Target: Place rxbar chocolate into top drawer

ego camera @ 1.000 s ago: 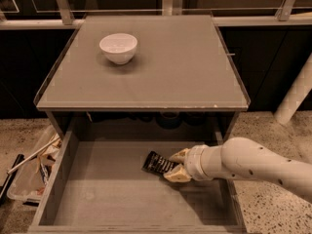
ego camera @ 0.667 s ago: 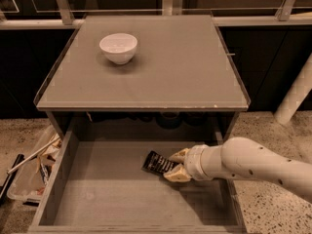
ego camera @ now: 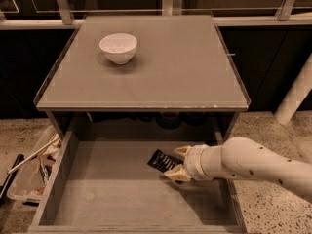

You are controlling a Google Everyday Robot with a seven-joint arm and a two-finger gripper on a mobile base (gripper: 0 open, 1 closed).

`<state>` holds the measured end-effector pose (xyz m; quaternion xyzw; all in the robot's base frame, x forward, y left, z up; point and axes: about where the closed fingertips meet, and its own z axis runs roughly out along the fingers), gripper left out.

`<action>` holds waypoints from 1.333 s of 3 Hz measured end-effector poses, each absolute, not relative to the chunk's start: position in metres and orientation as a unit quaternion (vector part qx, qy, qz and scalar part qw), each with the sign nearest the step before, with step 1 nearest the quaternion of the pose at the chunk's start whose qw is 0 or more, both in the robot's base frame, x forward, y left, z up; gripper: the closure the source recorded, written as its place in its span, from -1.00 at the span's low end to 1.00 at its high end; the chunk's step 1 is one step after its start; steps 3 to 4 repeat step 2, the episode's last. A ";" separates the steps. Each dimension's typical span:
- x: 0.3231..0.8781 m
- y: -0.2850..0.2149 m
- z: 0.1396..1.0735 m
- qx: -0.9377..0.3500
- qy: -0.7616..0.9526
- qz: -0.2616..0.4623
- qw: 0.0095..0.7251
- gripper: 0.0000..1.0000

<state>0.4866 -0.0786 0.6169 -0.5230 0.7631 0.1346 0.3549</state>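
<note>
The rxbar chocolate (ego camera: 161,160), a small dark bar with pale lettering, is low inside the open top drawer (ego camera: 117,189), right of its middle. My gripper (ego camera: 176,163) reaches in from the right on a white arm. Its tan fingers (ego camera: 181,151) straddle the bar's right end and are opening. The bar sits at or just above the drawer's bare grey bottom; I cannot tell whether it touches.
A white bowl (ego camera: 118,47) stands on the grey tabletop (ego camera: 185,67) at the back left. A clear bin of clutter (ego camera: 34,167) sits on the floor left of the drawer. A white post (ego camera: 295,94) leans at the right.
</note>
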 end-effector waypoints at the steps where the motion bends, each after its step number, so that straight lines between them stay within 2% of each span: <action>1: 0.487 -0.079 0.617 -0.523 0.763 0.135 0.355 -1.00; 4: 0.487 -0.079 0.617 -0.523 0.763 0.135 0.355 -1.00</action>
